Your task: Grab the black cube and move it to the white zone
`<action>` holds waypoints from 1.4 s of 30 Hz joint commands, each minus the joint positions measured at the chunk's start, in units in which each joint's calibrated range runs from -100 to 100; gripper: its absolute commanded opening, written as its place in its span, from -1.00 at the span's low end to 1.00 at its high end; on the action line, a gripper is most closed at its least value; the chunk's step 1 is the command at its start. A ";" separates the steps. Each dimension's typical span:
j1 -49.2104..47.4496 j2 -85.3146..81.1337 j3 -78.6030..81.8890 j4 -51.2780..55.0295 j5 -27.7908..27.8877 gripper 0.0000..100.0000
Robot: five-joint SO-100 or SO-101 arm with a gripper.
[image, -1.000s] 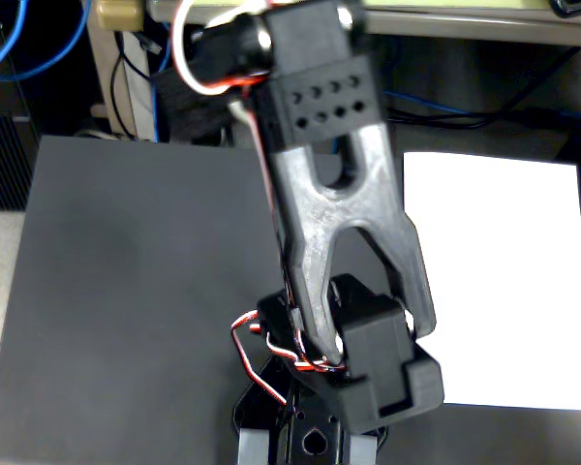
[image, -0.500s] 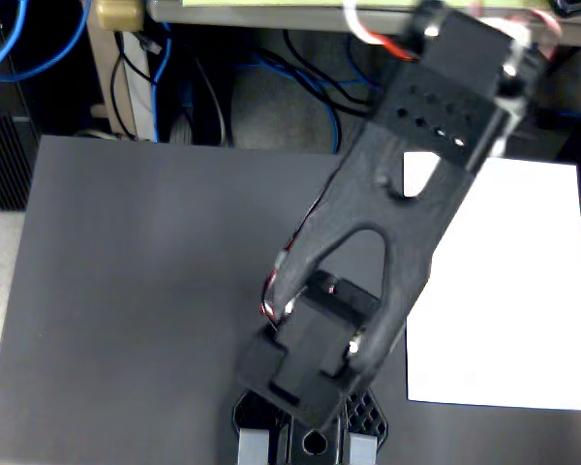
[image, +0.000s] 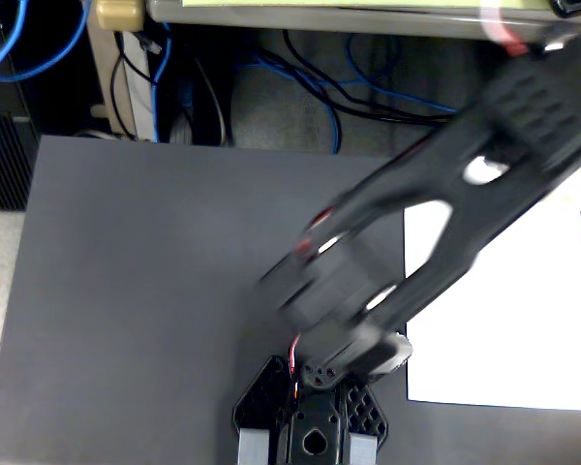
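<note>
The arm (image: 436, 242) stretches blurred from its base at the bottom edge toward the top right, over the white zone (image: 523, 329). The gripper lies out of frame, so I cannot tell whether it is spread or pinching, and the black cube is nowhere visible. If the cube is held, the sound move is probably to lower slowly and release well inside the sheet's left edge.

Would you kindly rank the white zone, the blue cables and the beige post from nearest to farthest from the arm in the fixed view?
From the blurred arm:
1. white zone, to its right.
2. blue cables, top middle.
3. beige post, top left.
</note>
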 commanded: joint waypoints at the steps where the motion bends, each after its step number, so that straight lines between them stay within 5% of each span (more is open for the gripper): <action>1: 3.10 14.54 -4.64 -5.43 0.52 -0.97; 13: 6.41 42.59 -8.72 -5.51 6.34 -0.96; 21: 2.15 42.93 -8.45 -4.83 6.29 -0.95; 26: 1.63 42.93 -8.45 -4.74 6.50 -0.39; 42: -4.48 42.84 -9.45 2.72 6.34 -0.38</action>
